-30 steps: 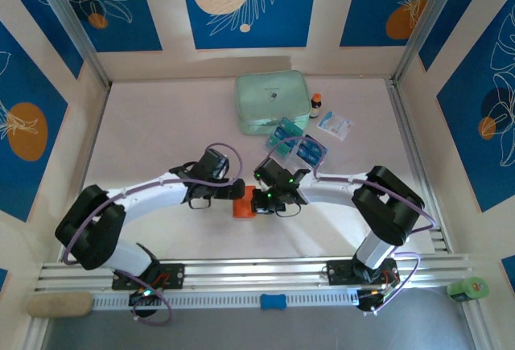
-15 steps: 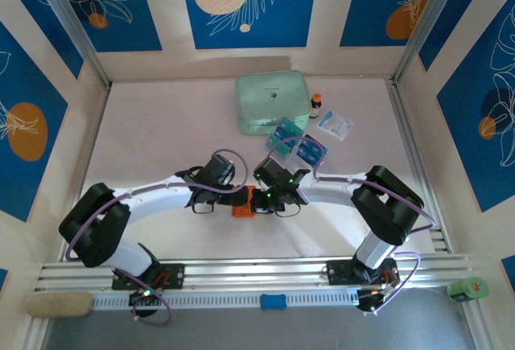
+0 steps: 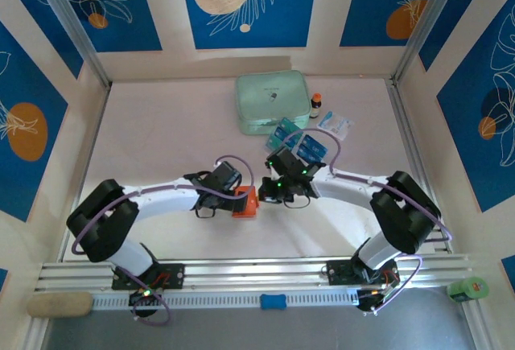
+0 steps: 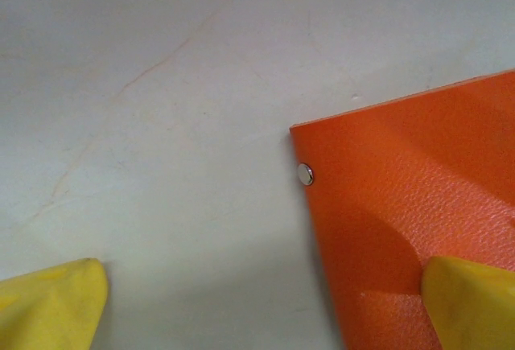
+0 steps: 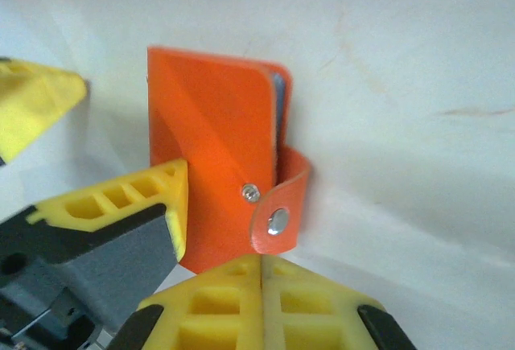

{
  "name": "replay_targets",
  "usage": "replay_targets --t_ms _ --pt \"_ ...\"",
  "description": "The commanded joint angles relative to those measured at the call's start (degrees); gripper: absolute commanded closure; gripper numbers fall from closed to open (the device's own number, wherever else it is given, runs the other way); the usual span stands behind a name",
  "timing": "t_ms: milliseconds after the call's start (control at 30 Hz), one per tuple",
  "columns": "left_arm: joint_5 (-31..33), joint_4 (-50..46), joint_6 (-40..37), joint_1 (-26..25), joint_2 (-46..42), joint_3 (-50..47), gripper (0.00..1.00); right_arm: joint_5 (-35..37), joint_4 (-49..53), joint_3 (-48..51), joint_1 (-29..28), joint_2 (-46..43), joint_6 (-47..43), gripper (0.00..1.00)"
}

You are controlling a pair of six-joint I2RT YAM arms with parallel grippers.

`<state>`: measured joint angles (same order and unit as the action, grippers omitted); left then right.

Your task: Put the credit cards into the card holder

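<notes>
- Two pincers crowd the orange card holder (image 3: 246, 203) at the lower middle of the top view, on the white table (image 3: 161, 141).
- Left pincer (image 4: 257, 310) is spread wide and released: one yellow fingertip (image 4: 471, 298) sits over the holder's orange face, the other over bare table.
- Right pincer (image 5: 261, 273) is clenched on nothing, its tips just below the holder's snap tab (image 5: 279, 221).
- Teal credit cards (image 3: 282, 134) lie higher in the frame, just beside the mint-green case (image 3: 272, 102), well apart from the holder.

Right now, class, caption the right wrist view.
Shut right end effector near the folded orange card holder, snap tab unfastened.
</notes>
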<state>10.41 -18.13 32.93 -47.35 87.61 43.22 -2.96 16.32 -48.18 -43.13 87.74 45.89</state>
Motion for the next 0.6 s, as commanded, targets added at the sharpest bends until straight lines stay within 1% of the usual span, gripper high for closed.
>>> replay_targets --t_ms 0,100,167,400,567 --pt "2.7 -4.9 0.2 -0.7 2.2 -0.3 0.00 0.2 5.0 -2.2 1.5 -0.4 -2.9 0.88" --pt "2.8 -4.8 0.3 -1.0 2.3 -0.4 0.00 0.1 6.5 -3.8 1.7 0.7 -4.4 0.79" --pt "2.9 -4.6 0.4 -1.0 2.3 -0.6 0.00 -0.2 6.9 -4.7 1.6 1.6 -4.9 0.76" --pt "2.8 -4.1 0.9 -1.2 2.5 -0.9 0.00 -0.8 7.3 -7.8 0.7 5.8 -5.5 0.71" --pt "2.8 -3.8 1.0 -1.3 2.6 -1.2 0.00 -1.0 7.6 -10.0 0.1 9.1 -5.9 0.71"
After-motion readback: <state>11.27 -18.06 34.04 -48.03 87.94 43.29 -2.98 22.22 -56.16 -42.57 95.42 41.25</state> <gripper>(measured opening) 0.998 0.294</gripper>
